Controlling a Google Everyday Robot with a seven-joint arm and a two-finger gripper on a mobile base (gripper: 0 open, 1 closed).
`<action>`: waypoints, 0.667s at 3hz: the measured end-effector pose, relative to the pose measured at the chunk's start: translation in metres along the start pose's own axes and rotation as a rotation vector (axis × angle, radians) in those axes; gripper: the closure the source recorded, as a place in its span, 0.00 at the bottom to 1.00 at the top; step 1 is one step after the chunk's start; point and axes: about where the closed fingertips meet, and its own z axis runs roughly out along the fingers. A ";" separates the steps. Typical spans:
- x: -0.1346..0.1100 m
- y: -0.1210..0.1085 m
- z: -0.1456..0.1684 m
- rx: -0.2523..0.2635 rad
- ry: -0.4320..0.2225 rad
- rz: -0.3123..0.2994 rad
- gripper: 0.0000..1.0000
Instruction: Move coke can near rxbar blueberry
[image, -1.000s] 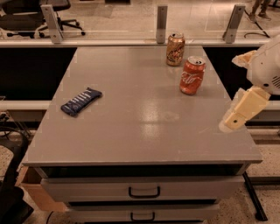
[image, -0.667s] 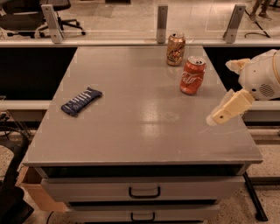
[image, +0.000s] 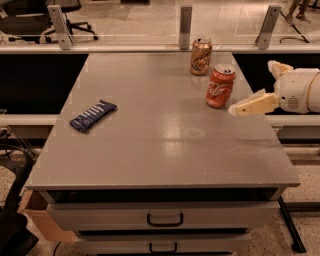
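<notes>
The red-orange coke can (image: 220, 86), with silver top and white script, stands upright at the tabletop's (image: 165, 145) far right. The dark navy rxbar blueberry (image: 93, 115) lies flat and angled near the left edge, well apart. The hand (image: 251, 87), fingers spread, hangs just right of the can.

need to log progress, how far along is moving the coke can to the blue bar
Nothing done yet: the coke can stands far right by the brown can, the blue bar lies far left. In hand: the gripper, open, is just right of the coke can, not gripping it. Left: grasp, carry across, set down beside the bar.
</notes>
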 end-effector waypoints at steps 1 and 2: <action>-0.002 -0.019 0.007 0.072 -0.039 0.016 0.00; -0.003 -0.019 0.006 0.073 -0.037 0.015 0.00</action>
